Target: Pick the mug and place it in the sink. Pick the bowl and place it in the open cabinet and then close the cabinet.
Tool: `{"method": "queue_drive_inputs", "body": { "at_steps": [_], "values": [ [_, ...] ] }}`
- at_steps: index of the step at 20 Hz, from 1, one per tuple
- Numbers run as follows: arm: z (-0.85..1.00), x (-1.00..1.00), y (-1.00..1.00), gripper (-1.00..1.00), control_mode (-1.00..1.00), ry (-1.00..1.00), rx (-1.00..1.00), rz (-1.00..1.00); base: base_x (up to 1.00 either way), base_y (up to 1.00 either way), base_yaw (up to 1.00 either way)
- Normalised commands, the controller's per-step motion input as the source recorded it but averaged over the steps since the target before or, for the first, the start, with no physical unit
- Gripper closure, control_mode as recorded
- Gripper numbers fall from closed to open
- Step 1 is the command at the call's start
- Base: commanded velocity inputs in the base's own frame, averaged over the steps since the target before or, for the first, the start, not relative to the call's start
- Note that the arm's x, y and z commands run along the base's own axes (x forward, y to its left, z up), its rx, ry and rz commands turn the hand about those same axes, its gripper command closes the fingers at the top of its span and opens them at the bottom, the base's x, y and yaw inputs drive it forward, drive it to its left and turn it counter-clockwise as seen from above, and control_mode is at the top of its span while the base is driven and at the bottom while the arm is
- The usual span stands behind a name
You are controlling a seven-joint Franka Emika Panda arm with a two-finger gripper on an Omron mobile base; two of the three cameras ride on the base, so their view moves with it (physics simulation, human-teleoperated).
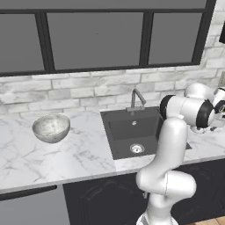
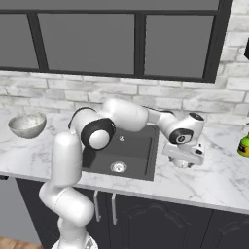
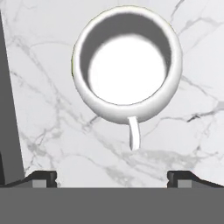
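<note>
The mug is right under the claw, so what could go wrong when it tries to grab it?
The claw is open above the mug, which stands upright on the counter. Its fingertips sit off the mug's middle, toward the handle, so closing may catch the thin handle and tip the mug. The sink edge is close, so a knocked mug might tumble in.

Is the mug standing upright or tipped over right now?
Upright: in the hand view the mug shows its round open mouth and bare white bottom, standing on the marble counter.

The mug (image 3: 127,65) is white with a shaded grey inner wall, on a white counter (image 3: 52,131) veined in grey. The bowl (image 1: 51,128) is speckled grey-white, the sink (image 1: 127,132) dark grey, and the wall (image 1: 88,90) pale grey brick.
</note>
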Motion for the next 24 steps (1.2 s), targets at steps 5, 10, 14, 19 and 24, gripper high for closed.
{"method": "queue_drive_inputs", "body": {
  "at_steps": [5, 10, 14, 19, 24],
  "values": [
    [-0.12, 0.11, -0.01, -1.00, -1.00, 0.00, 0.00, 0.00, 0.00, 0.00, 0.00],
    [-0.04, 0.17, -0.19, -1.00, -1.00, 0.00, 0.00, 0.01, 0.00, 0.00, 0.00],
    [-0.02, 0.23, -0.32, -1.00, -1.00, 0.00, 0.00, 0.01, 0.00, 0.00, 0.00],
    [-0.15, 0.17, -0.14, -1.00, -1.00, 0.00, 0.00, 0.03, 0.00, 0.00, 0.00],
    [-0.41, 0.00, 0.01, 1.00, -1.00, 0.00, 0.00, 0.03, 0.00, 0.00, 0.00]
  ]
}}
